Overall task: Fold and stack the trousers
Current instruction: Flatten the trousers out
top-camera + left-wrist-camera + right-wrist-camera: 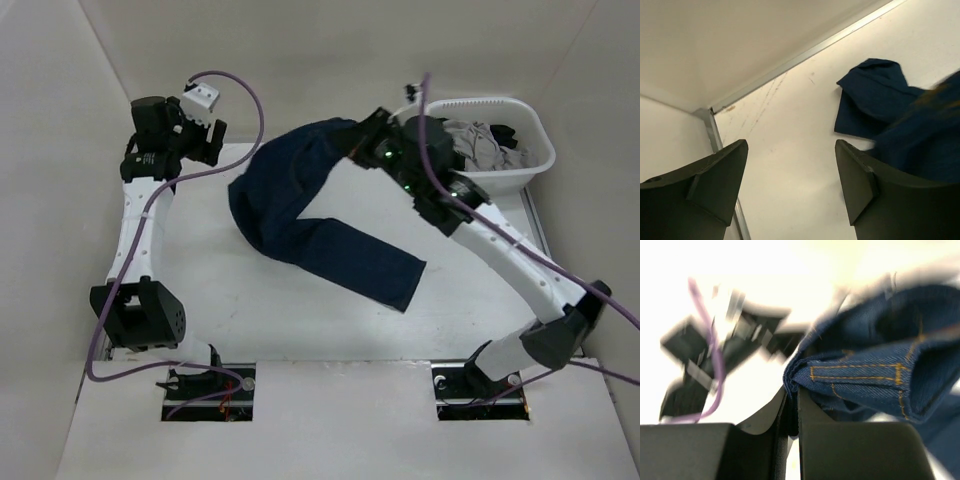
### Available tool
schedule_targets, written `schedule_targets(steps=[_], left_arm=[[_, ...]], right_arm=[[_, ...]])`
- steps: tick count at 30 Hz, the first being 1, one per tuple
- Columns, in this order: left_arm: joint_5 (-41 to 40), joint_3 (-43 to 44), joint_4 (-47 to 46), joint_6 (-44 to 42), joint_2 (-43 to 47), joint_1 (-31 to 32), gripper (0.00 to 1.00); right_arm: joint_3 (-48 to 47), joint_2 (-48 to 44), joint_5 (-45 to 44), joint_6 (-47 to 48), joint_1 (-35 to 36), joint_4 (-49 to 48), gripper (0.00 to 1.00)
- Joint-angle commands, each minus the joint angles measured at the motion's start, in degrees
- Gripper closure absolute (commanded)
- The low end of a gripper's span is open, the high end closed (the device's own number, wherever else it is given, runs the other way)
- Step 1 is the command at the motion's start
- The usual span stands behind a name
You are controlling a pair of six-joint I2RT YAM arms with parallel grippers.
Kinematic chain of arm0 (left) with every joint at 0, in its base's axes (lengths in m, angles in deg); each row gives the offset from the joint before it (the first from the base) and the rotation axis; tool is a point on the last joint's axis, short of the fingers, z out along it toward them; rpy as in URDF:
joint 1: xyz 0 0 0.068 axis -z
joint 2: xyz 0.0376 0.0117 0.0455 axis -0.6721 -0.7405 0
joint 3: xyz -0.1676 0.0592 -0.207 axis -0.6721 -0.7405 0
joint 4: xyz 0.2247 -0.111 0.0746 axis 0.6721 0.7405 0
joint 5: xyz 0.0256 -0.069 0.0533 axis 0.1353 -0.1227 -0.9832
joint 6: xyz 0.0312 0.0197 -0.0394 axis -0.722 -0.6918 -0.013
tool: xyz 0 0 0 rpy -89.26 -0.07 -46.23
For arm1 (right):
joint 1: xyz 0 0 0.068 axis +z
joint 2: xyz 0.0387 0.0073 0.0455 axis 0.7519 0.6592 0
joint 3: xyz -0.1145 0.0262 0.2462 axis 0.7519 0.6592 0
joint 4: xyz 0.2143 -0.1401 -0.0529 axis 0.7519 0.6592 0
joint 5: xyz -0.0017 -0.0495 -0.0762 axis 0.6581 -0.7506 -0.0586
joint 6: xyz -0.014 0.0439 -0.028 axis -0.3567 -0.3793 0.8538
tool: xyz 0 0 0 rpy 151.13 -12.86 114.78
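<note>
Right pincer [792, 390] clamped on stitched edge of dark navy denim jeans [300, 225], rest draped below it. Left pincer [791, 152] wide open, empty, jeans to its right. Your thin pinch may slip if swung fast.

You saw matt denim trousers [265, 215], a smooth, scuffed white surface [250, 310], and a left claw [791, 167] of matt plastic.
</note>
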Motion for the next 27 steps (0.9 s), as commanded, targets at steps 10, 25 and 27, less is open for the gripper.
schedule_targets(steps=[10,25,27], left_arm=[[3.2,-19.9,15.9,3.8,12.9,14.0,0.31],[-15.2,-29.2,-3.0,18.4,-5.4,41.7,0.0],[-19.6,-30.0,-4.9,19.2,-5.4,40.8,0.0]], right_arm=[[-1.9,-10.0,-11.3,9.7,-17.7,-2.7,1.0],[0.5,-15.3,-12.1,12.6,-19.5,-1.6,1.0],[1.5,-16.2,-12.2,12.8,-19.6,-1.5,1.0]])
